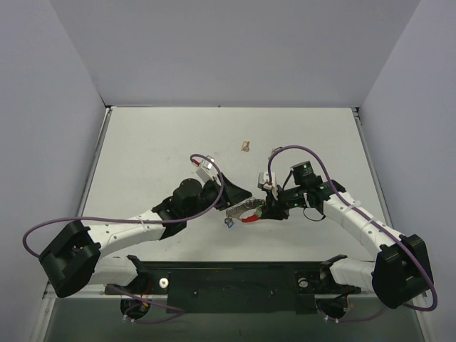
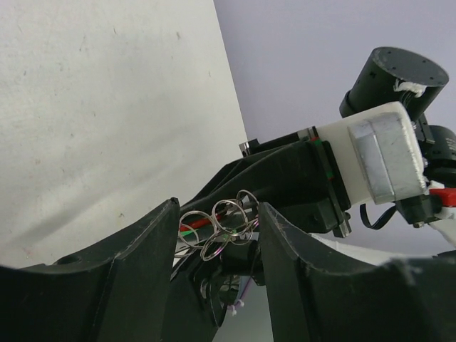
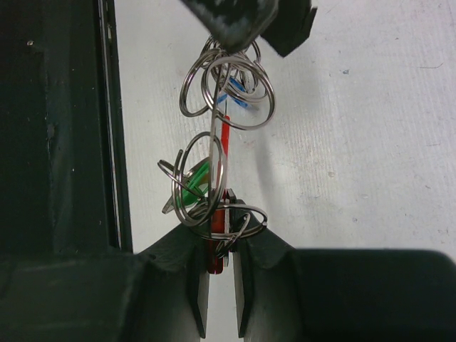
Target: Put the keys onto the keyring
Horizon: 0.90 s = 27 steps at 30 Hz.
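We see the keys [image 3: 219,146], a thin silver bunch with red, green and blue bits, well on the near side of the lump [image 1: 245,146], toward the arm bases. The right gripper [image 3: 219,249] is there too, slightly to the right of the lump; it is narrow and pinches the bunch at its red bit. The left gripper [image 2: 217,214], almost straight in front of the lump, stands wide, with the other end of the bunch between its fingers. We cannot tell if they touch it.
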Available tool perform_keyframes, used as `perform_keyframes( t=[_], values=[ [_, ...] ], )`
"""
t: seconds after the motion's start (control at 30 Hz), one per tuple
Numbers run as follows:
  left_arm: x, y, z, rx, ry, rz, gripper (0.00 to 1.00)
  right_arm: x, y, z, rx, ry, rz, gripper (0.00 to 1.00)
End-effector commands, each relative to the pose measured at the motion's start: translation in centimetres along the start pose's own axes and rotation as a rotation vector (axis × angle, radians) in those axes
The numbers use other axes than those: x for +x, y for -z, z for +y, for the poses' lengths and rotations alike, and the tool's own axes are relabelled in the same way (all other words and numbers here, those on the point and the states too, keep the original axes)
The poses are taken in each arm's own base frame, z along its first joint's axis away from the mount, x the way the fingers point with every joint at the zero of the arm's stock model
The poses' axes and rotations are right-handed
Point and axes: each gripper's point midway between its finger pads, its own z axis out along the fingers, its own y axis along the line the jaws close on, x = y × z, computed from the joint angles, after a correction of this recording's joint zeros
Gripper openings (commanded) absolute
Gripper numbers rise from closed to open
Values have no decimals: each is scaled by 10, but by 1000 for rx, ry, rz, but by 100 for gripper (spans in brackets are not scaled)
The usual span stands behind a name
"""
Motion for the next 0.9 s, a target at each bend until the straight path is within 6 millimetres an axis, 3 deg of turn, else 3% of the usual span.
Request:
perform_keyframes(
  t=[0.0, 0.2, 0.43, 0.87],
  values=[
    [-1, -4, -29, 93, -3, 43, 57, -15, 1, 4, -36, 37, -49, 0],
    [4, -6, -26, 89, 18, 66, 57, -16, 2, 4, -34, 42, -49, 0],
    [6, -8, -38, 157, 72, 80, 56, -15, 2, 4, -34, 44, -47, 0],
    [6, 1, -42, 167, 87, 79, 52, -15, 2, 4, -35, 46, -45, 0]
  ],
)
